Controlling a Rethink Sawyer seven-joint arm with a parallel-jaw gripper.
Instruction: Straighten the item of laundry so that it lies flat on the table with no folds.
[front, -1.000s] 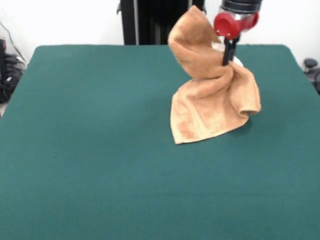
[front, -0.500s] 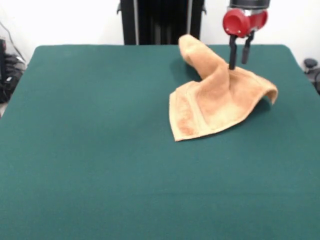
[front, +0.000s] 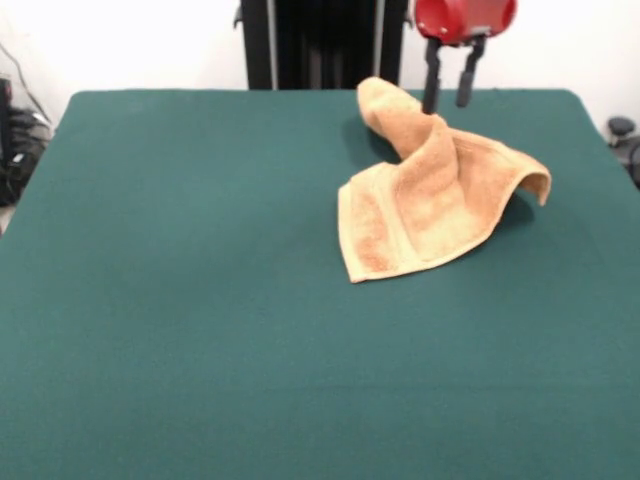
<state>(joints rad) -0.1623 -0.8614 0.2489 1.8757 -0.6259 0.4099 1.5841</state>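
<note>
Mostly bare, the green worktop (front: 200, 300) carries the towel (front: 430, 205) right of centre toward its far side — crumpled, with a ridge rising to a curled far corner and the right corner lifted off the cloth. What lies beneath those folds is hidden. Above it the gripper (front: 449, 95) hangs with fingers (front: 432, 85) apart, holding nothing — its red body cut off by the top edge.

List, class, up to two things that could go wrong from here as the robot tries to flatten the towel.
1. The towel lies bunched, with a raised ridge and a lifted right corner; pressing down might set folds in.
2. The gripper hangs open above the ridge, holding nothing; a grab there may lift the middle and crumple the towel further on the table.
</note>
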